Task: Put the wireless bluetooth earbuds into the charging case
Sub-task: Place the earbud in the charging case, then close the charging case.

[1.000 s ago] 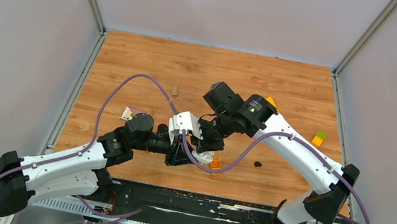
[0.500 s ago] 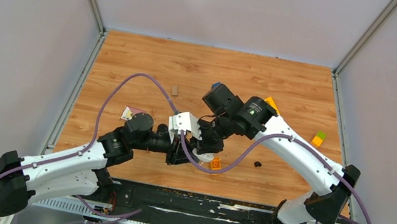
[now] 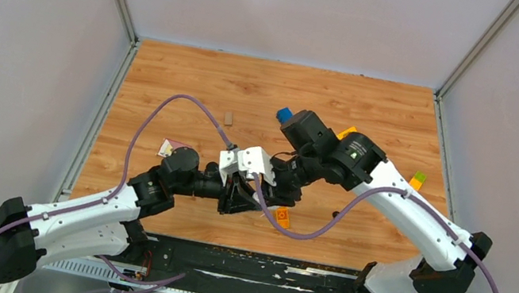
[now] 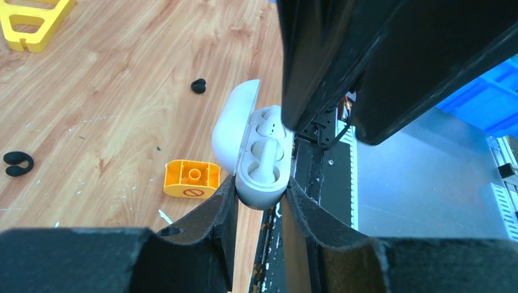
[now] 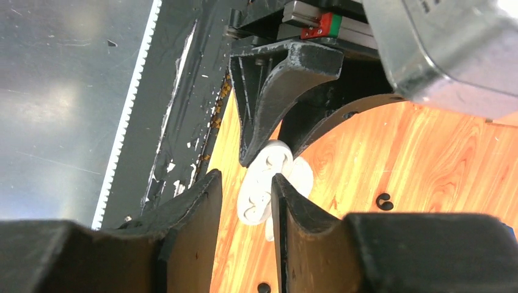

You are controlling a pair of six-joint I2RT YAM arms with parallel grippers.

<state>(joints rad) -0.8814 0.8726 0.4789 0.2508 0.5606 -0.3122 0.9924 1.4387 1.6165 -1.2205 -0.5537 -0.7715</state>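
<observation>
1. Sitting in the middle of the left wrist view, the charging case is white, and its lid is swung open toward the left of the frame.
2. The left gripper comes up from the bottom of that frame. It squeezes the lower end of the case tight between its two black fingers.
3. The right gripper fills the upper right of the left wrist view. One dark tip sits right at the top end of the case's open inside.
4. In the right wrist view, its jaws stand a little way apart with the case just past them. They hold nothing that I can see.
5. I cannot tell if anything sits in the case's two white holes.
6. The first earbud is a small black lump on the wooden table, just up and left of the open lid.
7. The second earbud is a black curl at the left edge of the frame, well apart from the case.
8. An orange block lies on the table just left of the case's lower end, near the left finger.
9. A yellow frame piece lies in the upper left corner.
</observation>
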